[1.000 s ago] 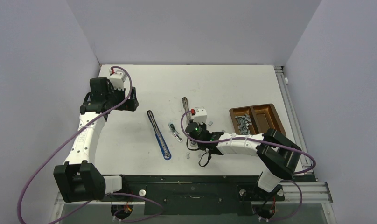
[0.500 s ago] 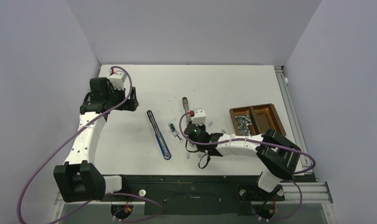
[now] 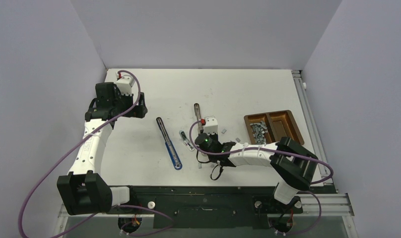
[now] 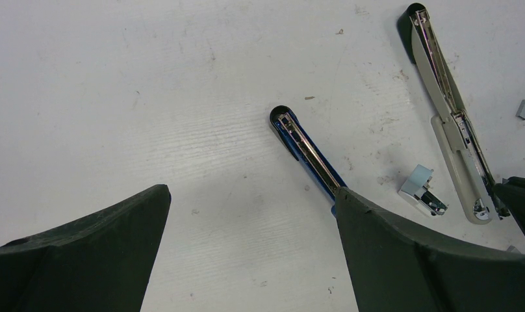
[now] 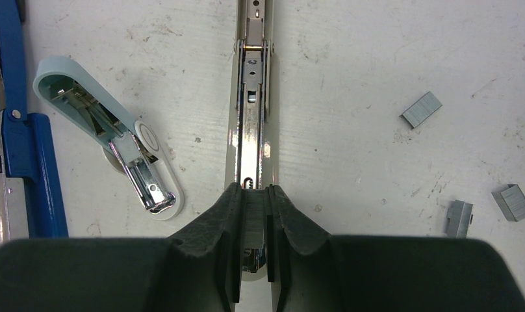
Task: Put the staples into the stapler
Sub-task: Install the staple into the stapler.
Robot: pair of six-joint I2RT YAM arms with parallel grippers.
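Right pincer (image 5: 254, 195): jaws narrow, clamped on one staple strip (image 5: 254, 218), directly over the near end of the grey stapler (image 5: 253, 97). Whether the strip touches the magazine channel cannot be told.
Grey stapler: opened out flat, mid-table (image 3: 238, 89), its length running toward the far edge.
Left pincer (image 4: 250, 195): jaws wide, holding nothing, above the surface near the far-left corner.
Loose strips: three beside the grey stapler on the side toward the right edge, one (image 5: 421, 108) farther off and two (image 5: 512, 201) nearer the pincer.
Staples (image 3: 258, 131): a heap in the left compartment of the brown tray (image 3: 270, 113), near the right edge.
Small pale blue-green stapler (image 5: 110, 136): opened, just left of the grey stapler.
Blue stapler (image 3: 169, 144): opened flat, left of that, apart from both.
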